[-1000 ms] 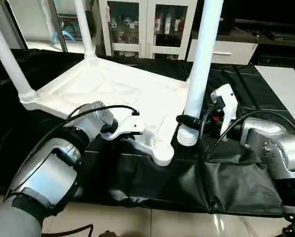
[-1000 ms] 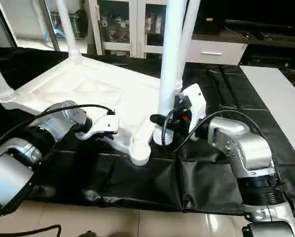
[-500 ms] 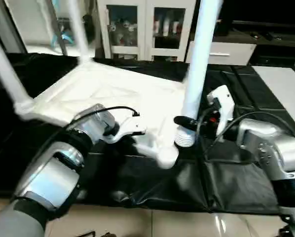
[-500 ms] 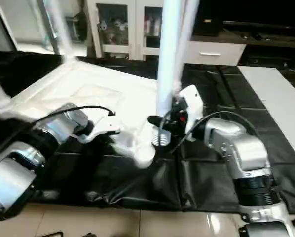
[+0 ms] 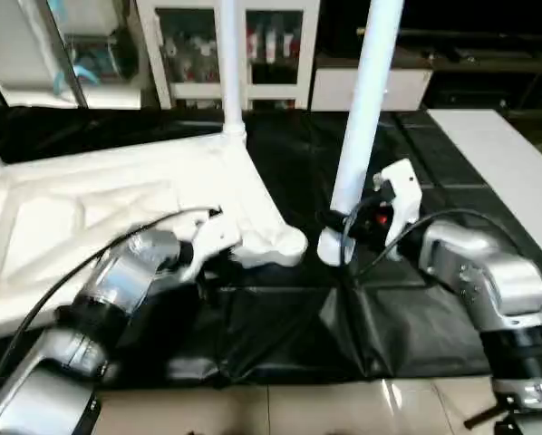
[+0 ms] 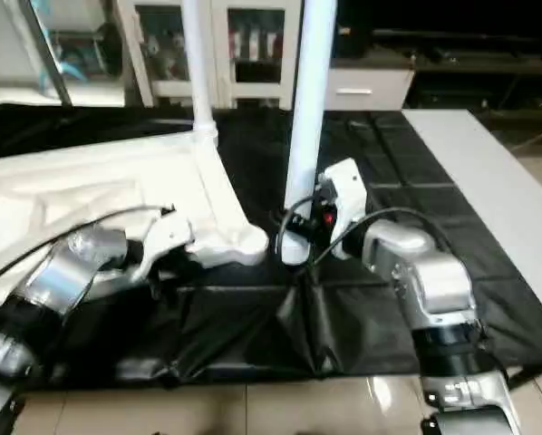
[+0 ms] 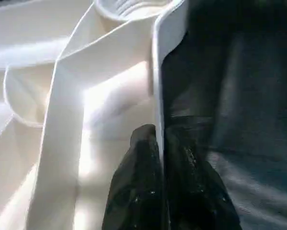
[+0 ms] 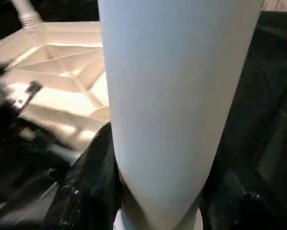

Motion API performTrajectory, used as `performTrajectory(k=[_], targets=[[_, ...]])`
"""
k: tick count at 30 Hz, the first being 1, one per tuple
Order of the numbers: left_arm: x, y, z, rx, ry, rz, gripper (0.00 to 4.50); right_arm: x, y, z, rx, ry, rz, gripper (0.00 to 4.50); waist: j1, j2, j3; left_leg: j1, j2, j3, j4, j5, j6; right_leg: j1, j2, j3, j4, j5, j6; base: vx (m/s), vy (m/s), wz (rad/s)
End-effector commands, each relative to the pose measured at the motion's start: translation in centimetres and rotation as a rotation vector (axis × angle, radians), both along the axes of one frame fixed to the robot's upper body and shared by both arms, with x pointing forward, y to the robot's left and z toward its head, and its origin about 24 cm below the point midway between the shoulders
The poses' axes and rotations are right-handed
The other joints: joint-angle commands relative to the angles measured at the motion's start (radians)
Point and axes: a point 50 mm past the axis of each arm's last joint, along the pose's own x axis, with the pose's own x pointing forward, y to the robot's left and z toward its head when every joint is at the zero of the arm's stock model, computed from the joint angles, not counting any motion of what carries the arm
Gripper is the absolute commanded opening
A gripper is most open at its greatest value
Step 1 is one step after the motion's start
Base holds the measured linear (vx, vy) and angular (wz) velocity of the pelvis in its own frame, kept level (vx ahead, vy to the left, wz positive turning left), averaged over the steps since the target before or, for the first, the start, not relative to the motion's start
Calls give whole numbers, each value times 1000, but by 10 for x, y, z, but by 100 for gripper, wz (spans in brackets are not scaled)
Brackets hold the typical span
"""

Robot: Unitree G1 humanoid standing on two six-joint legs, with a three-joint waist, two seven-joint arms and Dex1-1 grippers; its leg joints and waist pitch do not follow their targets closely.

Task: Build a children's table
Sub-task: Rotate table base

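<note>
Black-draped table (image 5: 416,317); left fingers (image 7: 148,158) pinch white ribbed tabletop (image 5: 90,217) rim; right fingers (image 8: 86,191) clasp upright leg (image 5: 362,118).

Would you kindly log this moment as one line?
left gripper: pinching tabletop rim | right gripper: gripping upright loose leg | near corner socket: empty

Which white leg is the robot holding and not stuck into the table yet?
The tall leg on the right, clasped near its bottom by the right gripper. It is held above the black cloth beside the top's empty corner socket. The other leg is already plugged into the tabletop.
</note>
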Motion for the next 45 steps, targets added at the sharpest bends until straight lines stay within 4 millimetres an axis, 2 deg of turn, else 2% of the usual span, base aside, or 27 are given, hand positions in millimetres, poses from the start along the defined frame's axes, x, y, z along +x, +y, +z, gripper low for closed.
performTrajectory(k=[1,3,6,7,8,11,12,13,17,20,21,27,28,31,33,34,37,39,40,42,45], targets=[[-9,-1,-13,37,21,-45,3,6,-3,10,4,-53,-39,188,7,-12,-62,0,18,0,-70,-195,13,46,-67,45,-78,-308,-153,0,0,0],[-11,1,-13,66,-12,-72,0,7,-1,9,14,-51,-59,188,12,-14,-61,1,17,1,-71,-199,10,47,-70,46,-77,-316,-148,0,0,0],[-15,7,-9,90,-36,-98,0,2,4,6,20,-34,-28,188,22,-10,-61,3,20,1,-73,-204,1,45,-73,48,-78,-342,-135,0,0,0],[-16,8,-9,93,-42,-103,0,2,5,5,22,-32,-23,188,23,-11,-60,1,18,0,-74,-206,-2,46,-72,48,-78,-343,-129,0,0,0],[-15,9,-8,90,-54,-105,55,1,5,5,24,-32,-15,188,24,-11,-59,2,18,1,-75,-211,-4,45,-71,48,-80,-348,-123,0,0,0],[-15,10,-4,53,-51,-97,69,1,6,5,27,-33,-10,188,25,-12,-59,2,18,0,-75,-211,-9,46,-73,49,-79,-349,-121,0,0,0],[-15,9,-3,29,-46,-91,92,1,6,5,28,-33,-10,188,25,-12,-59,1,17,0,-75,-211,-11,46,-73,49,-78,-350,-121,0,0,0],[-14,3,2,-47,-42,-78,92,2,6,5,34,-34,-15,188,25,-13,-60,1,17,2,-74,-208,-11,45,-72,50,-78,-344,-123,0,0,0],[-13,-1,5,-88,-45,-71,106,2,7,5,37,-34,-15,188,27,-12,-62,-1,17,2,-73,-191,-12,47,-71,50,-72,-295,-141,0,0,0],[-10,-6,7,-87,-54,-71,106,2,12,5,42,-35,-3,188,29,-14,-63,-1,18,3,-72,-176,-6,47,-70,50,-68,-248,-157,0,0,0],[-9,-6,6,-80,-54,-73,106,2,13,5,43,-37,1,188,28,-9,-64,-1,18,3,-71,-174,-9,48,-69,50,-67,-229,-161,0,0,0],[-6,-5,6,-88,-57,-54,106,1,15,7,47,-41,9,188,28,-10,-62,-1,16,3,-72,-192,-13,49,-70,50,-73,-276,-145,0,0,0],[-5,-4,6,-86,-55,-53,106,1,15,7,47,-42,10,188,27,-8,-61,-1,16,2,-73,-195,-15,48,-69,50,-74,-280,-142,0,0,0],[-3,-2,3,-66,-48,-38,106,2,15,8,47,-50,11,188,28,-5,-62,-1,16,1,-73,-198,-19,49,-69,50,-72,-270,-145,0,0,0],[-2,2,-1,-31,-33,-34,106,2,16,9,51,-56,11,188,28,-8,-62,0,16,1,-72,-202,-19,49,-69,50,-73,-272,-144,0,0,0],[-2,4,-3,-8,-23,-32,79,3,17,10,54,-60,10,188,28,-8,-61,0,15,1,-73,-205,-18,49,-69,50,-74,-280,-142,0,0,0],[-6,14,-14,74,24,-23,73,4,23,11,69,-82,21,188,27,-10,-59,1,17,0,-76,-219,-20,47,-71,50,-76,-309,-135,0,0,0],[-7,15,-15,67,35,-15,60,4,26,12,75,-90,30,188,24,-10,-56,2,16,-1,-77,-243,-24,46,-72,49,-81,-362,-125,0,0,0],[-7,13,-14,34,55,-1,36,3,32,12,85,-107,54,188,24,-11,-57,3,16,-1,-76,-248,-24,45,-75,50,-84,-392,-117,0,0,0],[-7,13,-14,24,65,-2,30,3,34,12,86,-112,62,188,23,-11,-55,3,16,-3,-78,-257,-23,42,-74,49,-88,-427,-106,0,0,0],[-10,14,-17,34,97,-11,10,4,37,12,92,-119,81,188,24,-13,-57,4,17,-2,-76,-246,-21,41,-75,51,-86,-417,-107,0,0,0]])
